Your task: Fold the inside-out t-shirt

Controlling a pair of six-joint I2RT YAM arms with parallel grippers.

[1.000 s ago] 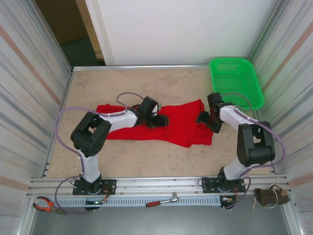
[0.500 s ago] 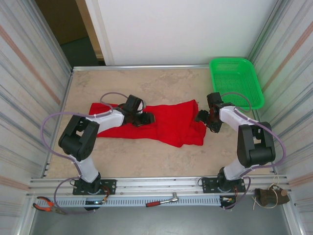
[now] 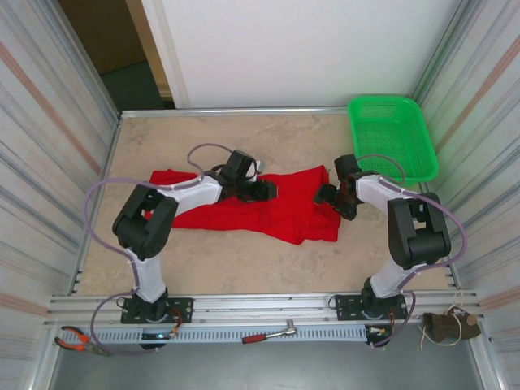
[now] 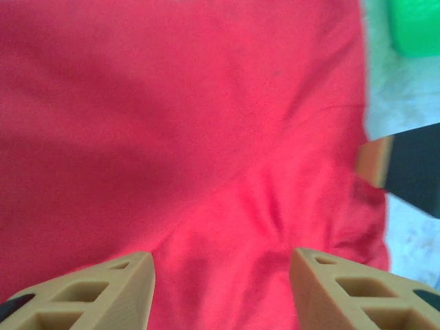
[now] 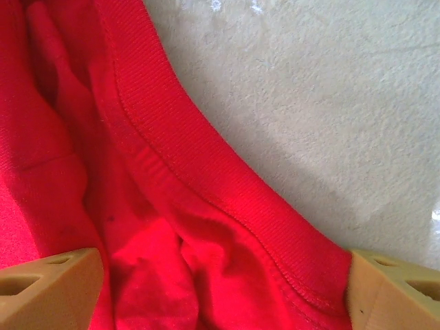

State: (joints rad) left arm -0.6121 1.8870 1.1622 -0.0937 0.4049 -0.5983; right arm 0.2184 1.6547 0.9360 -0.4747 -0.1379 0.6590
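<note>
Fingers (image 4: 103, 289) of our left gripper (image 4: 220, 289) and right gripper (image 5: 223, 289) are open over the t-shirt (image 3: 292, 215), so we might bunch it.

No legible txt or labels anywhere

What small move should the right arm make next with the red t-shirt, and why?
Probably the right gripper should lower a little and shut on the ribbed edge of the t-shirt. Its jaws stand open on both sides of that edge, and nothing is gripped yet. The left gripper stands open over the shirt's middle.
</note>
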